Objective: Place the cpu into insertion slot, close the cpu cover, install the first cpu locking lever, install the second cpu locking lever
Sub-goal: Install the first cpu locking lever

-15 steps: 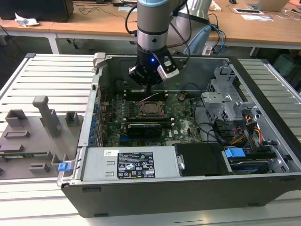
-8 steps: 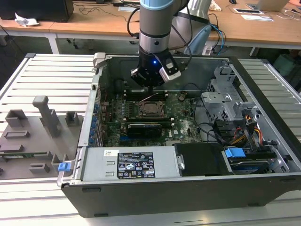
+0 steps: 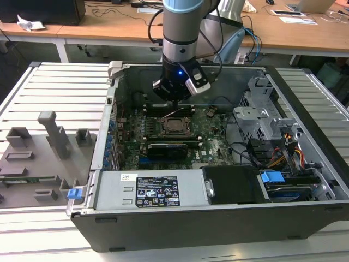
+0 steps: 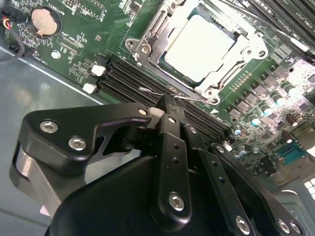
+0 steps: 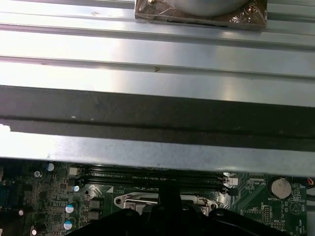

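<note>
Cpu (image 4: 197, 46) seated in socket, silvery top up, cpu cover (image 4: 162, 27) down around it. Gripper (image 4: 170, 109) poised just beside socket's near edge in second wrist view, fingers drawn narrow, tips at thin wire locking lever (image 4: 160, 93); actual grip on wire not discernible. Lever's long axis at a slant to socket edge, free end out over black memory slots (image 4: 123, 78). Coin cell (image 4: 43, 20) well apart. In exterior view, gripper (image 3: 173, 97) above motherboard (image 3: 210, 139) inside computer case (image 3: 305, 93)
</note>
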{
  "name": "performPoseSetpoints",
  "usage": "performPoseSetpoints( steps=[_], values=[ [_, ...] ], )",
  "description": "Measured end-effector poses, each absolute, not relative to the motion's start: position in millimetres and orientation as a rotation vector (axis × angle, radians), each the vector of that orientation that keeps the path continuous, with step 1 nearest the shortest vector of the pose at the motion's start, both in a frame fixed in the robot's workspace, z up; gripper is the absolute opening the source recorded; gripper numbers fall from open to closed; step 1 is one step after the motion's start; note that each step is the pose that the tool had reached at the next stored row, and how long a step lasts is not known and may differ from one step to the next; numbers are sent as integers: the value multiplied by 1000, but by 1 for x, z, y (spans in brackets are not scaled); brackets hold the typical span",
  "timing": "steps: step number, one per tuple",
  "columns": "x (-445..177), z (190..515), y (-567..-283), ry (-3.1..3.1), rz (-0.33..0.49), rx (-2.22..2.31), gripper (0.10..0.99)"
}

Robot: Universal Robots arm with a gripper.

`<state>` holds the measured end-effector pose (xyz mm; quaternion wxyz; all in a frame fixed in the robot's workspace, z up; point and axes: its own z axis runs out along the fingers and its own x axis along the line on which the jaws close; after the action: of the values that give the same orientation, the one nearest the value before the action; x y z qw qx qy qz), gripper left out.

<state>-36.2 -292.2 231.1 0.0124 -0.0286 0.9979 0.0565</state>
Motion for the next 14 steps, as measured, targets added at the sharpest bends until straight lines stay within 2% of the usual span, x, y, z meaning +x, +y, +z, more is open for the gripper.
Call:
performPoseSetpoints(
  steps=[14],
  values=[
    [-25,221,-290,3110,176,-89,102]
  ],
)
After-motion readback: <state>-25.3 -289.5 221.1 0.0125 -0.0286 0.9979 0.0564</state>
